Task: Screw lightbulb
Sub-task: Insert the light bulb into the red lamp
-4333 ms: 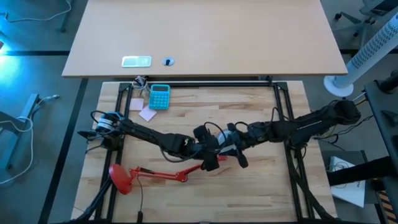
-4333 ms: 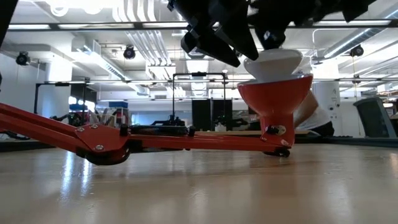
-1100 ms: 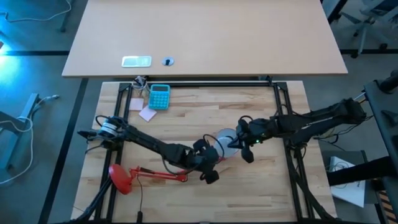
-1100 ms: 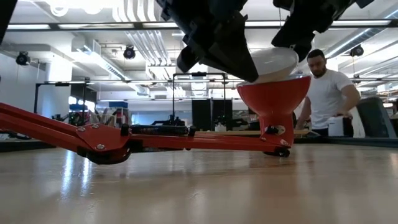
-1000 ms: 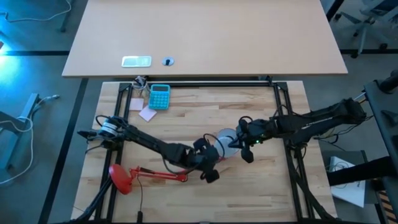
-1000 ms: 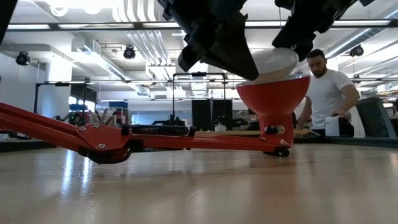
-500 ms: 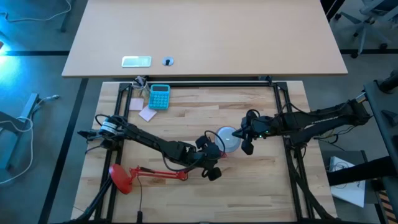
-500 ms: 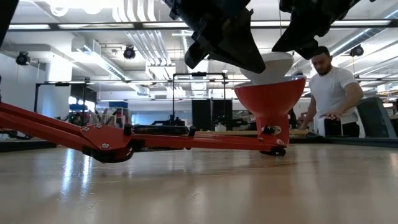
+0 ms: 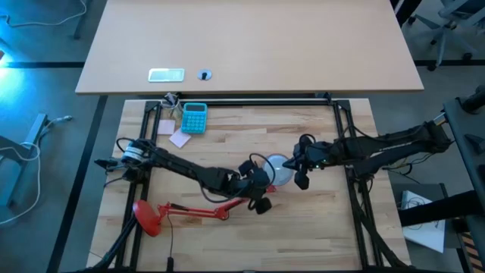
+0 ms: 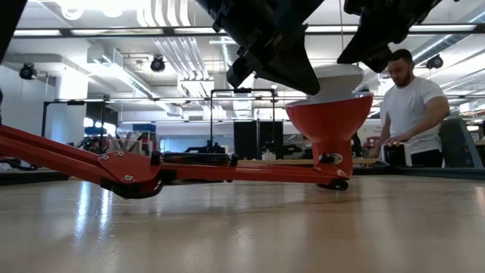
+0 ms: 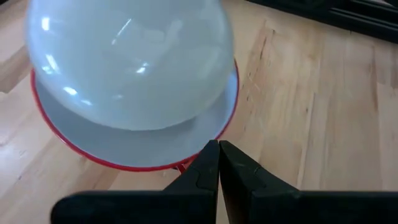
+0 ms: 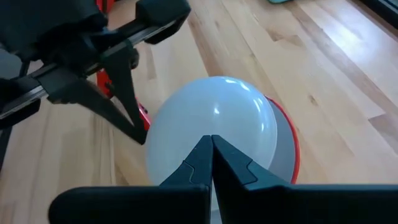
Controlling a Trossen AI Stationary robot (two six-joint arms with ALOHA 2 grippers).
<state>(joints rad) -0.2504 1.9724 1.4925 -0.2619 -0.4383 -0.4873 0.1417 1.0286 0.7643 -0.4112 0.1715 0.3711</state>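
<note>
Open-plan room with exposed ceiling ducts (image 10: 178, 49) and strip lighting. A light wooden desk (image 9: 250, 45) stands beyond the butcher-block table (image 9: 250, 136). A person (image 10: 413, 114) stands at a far bench.

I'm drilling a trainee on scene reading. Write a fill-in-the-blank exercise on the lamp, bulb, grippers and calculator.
The small white rounded lightbulb sits in the desk lamp's ___ cone shade. The shade's opening faces ___. The left gripper and the right gripper both have their fingers ___. The teal plastic calculator lies on the ___ arm's side of the wooden table.
Missing words: red; up; shut; left.
</note>
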